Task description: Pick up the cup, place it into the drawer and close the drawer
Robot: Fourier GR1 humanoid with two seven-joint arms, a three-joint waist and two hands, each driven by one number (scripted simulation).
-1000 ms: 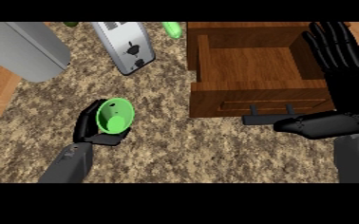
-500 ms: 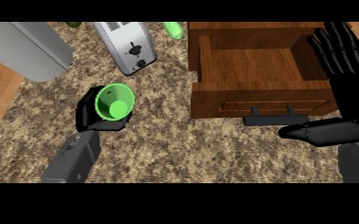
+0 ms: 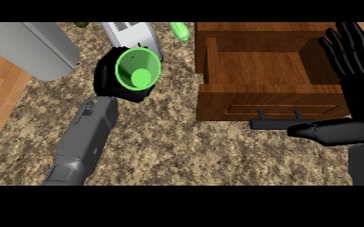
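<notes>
A green cup (image 3: 138,69) is held above the counter, its mouth facing up toward me, with my left hand (image 3: 113,79) curled round it from below and the left. It hangs left of the wooden drawer (image 3: 266,107), which stands pulled out with its inside bare and a black handle (image 3: 274,123) on its front. My right hand (image 3: 348,57) rests open at the drawer's right side, fingers pointing up, thumb (image 3: 320,131) stretched left beside the handle.
A silver toaster (image 3: 134,34) stands just behind the cup. A grey appliance (image 3: 35,48) fills the far left. A green object (image 3: 180,31) lies at the back between toaster and drawer. The speckled counter (image 3: 185,149) spreads in front.
My left hand has lifted the cup up and to the right, toward the toaster and closer to the drawer. The right hand has barely shifted.
</notes>
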